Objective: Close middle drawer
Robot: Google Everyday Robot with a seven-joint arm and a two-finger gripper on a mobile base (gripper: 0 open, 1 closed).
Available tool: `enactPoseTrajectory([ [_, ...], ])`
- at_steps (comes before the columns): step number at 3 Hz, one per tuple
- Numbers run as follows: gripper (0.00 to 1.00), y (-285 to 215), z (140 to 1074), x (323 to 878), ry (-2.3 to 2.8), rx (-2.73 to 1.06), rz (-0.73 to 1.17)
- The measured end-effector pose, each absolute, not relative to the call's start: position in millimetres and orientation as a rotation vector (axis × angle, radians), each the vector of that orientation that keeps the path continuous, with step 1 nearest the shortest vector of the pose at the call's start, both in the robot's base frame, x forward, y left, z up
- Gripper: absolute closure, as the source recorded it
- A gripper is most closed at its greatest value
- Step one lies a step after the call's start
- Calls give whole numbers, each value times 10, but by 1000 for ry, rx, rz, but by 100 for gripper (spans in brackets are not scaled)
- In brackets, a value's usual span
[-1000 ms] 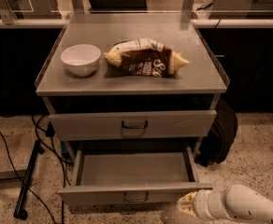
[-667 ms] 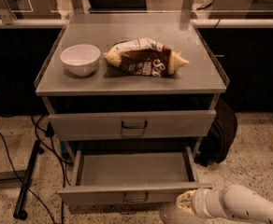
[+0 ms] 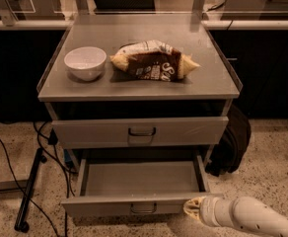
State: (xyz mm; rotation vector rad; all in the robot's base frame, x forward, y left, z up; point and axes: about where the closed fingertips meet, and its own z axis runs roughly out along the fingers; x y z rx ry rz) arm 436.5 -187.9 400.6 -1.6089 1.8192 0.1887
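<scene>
The middle drawer is pulled out towards me and shows a plain grey tray inside. Its low front panel carries a small centred loop handle. My gripper is at the bottom right, at the end of a white arm. It sits at the right end of the drawer's front panel, touching it or nearly so. The drawer above has a taller front and a bigger handle, and stands almost closed.
A white bowl and a brown-and-white snack bag lie on the cabinet top. A black bag leans at the cabinet's right side. Cables and a black pole lie on the speckled floor at left.
My gripper has edged slightly up and left, closer to the right end of the middle drawer's front. The drawer itself has not visibly moved.
</scene>
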Motion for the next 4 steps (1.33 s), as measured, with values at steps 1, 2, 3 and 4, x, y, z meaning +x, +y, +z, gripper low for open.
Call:
enactPoseTrajectory([
  [1, 100, -1856, 3955, 4502, 1780, -1605, 149],
  [2, 100, -1839, 3944, 4692, 1736, -1587, 100],
  [3, 100, -1786, 4047, 4382, 1663, -1564, 9],
  [4, 99, -1786, 4047, 4382, 1663, -1564, 9],
])
